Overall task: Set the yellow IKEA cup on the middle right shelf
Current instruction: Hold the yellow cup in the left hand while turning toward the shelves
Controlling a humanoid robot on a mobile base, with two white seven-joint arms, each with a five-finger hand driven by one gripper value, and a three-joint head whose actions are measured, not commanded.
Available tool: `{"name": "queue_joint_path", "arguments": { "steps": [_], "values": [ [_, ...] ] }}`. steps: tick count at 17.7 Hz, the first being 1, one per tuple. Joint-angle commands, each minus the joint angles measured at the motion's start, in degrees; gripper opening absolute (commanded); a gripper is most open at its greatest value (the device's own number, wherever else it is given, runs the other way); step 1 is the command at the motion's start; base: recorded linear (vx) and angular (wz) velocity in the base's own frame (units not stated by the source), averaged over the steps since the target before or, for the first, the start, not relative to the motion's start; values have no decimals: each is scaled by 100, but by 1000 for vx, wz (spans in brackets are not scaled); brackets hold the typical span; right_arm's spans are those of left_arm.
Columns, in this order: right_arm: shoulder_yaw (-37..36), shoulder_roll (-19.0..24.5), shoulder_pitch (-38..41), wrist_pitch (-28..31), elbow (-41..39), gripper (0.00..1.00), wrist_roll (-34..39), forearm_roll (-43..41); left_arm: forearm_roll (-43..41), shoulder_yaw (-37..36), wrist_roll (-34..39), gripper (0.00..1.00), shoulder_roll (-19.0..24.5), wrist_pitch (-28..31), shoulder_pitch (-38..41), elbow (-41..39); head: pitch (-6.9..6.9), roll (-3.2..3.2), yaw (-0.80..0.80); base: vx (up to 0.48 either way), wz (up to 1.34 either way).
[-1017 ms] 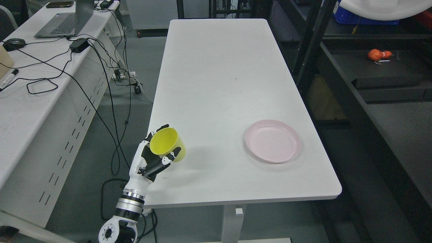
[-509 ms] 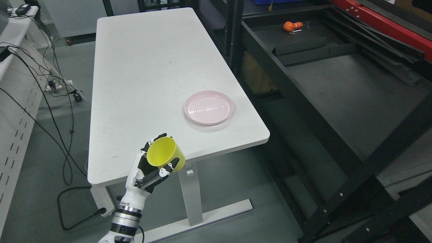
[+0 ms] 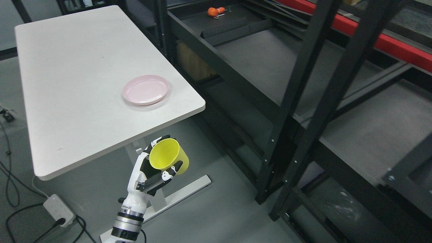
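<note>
Left hand (image 3: 152,170): fingers closed around the yellow cup (image 3: 168,156), which is held tilted, mouth turned up toward the camera, clear of the floor. White table (image 3: 67,101): found up and to the left of the hand; a pink plate (image 3: 146,89) is carried near its right edge. Black shelving (image 3: 303,111): set to the hand's right; a small orange object (image 3: 213,10) is seen on a far shelf.

The smooth plastic cup (image 3: 168,155) is bright yellow inside and out, unpatterned. The left hand (image 3: 150,170) holding it is white-shelled with black joints and black-tipped fingers (image 3: 177,165). The rectangular counter (image 3: 67,84) is plain white; the round shallow plate (image 3: 145,89) on it is pale pink. The metal shelf (image 3: 287,77) frame is black with one red beam. The floor (image 3: 219,209) is grey.
</note>
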Motion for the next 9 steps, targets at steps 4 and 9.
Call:
{"name": "queue_joint_path", "arguments": {
  "steps": [4,9],
  "values": [
    [97,-100,79,4,0,99,4,-141,1,-99,5,0,100,4,67,-298,0,0,0,-284,-790],
    [97,-100,79,4,0,99,4,-141,1,-99,-4,0,100,4,67,-315,0,0,0,-215,-998]
  ]
}}
